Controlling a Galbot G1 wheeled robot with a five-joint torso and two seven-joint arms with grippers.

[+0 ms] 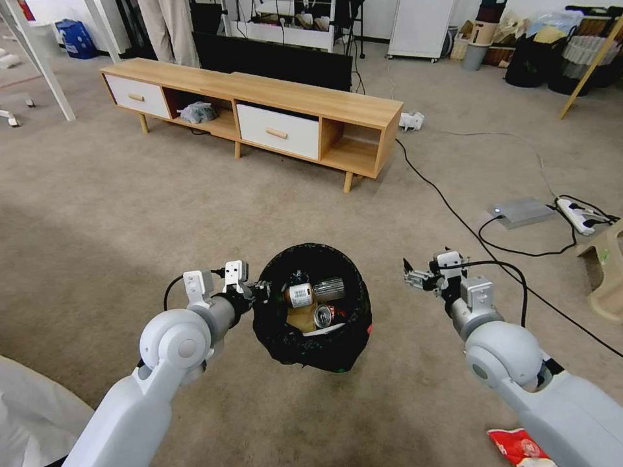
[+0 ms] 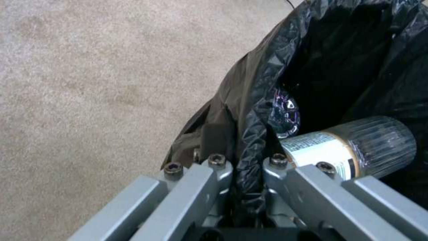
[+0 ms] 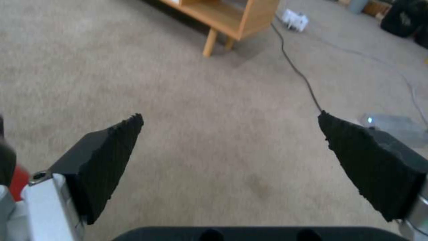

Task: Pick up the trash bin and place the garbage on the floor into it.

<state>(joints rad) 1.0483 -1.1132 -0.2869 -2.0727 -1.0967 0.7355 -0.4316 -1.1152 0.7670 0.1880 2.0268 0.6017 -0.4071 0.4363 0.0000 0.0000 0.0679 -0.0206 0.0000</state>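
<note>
Left gripper [image 1: 259, 290] clamped on bin [image 1: 311, 353] rim, holding it off the carpet [image 1: 97, 214] to take litter. Right gripper [image 3: 229, 134] spread wide, empty, beside bin. Wrapper [image 1: 519, 446] on floor near right arm.

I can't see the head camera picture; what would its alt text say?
The left gripper is shut on the rim of a small round trash bin lined with glossy black plastic, holding bottles and a can. The right gripper hangs open over beige carpet; a red-and-white wrapper lies nearby.
</note>
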